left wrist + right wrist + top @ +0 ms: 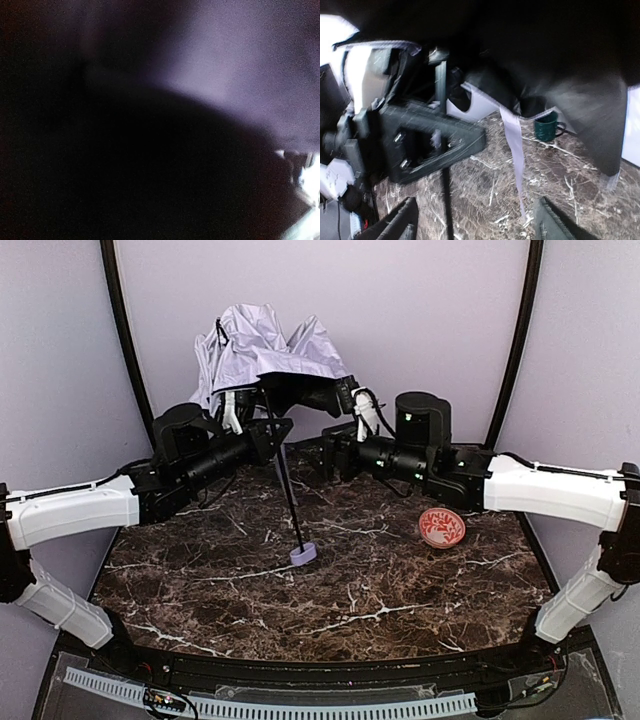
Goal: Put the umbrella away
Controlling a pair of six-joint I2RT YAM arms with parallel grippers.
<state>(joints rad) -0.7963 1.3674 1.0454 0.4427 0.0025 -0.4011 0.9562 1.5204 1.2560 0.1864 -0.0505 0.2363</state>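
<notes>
the umbrella (pixel 270 345) is half collapsed at the table's (pixel 200 590) 12 o'clock. its pale canopy is bunched up high, the thin black shaft (pixel 285 475) slants down toward 6 o'clock, and the small handle (pixel 303 554) hangs above the marble near the middle.

the canopy looks light, limp and slick, so a pinch of cloth would likely slip or only drag folds. the shaft and ribs look stiff but slender and could bend under a side load. the shaft, or the hub where the ribs meet, seems the firmer place to take hold.

the left gripper (pixel 232 412) reaches under the canopy at about 11 o'clock. it pinches the black shaft, and its tips show below the cloth. the right gripper (pixel 362 418) sits under the 1 o'clock edge.

only the overhead view shows the whole layout and the red bowl (pixel 441 527) at 3 o'clock of the handle. the left wrist view is smothered in dark fabric. the right wrist view alone shows that gripper's fingers (pixel 395 222) spread wide on nothing, a dangling pale strap (pixel 514 150), the black lining and a green mug (pixel 547 126) beyond.
</notes>
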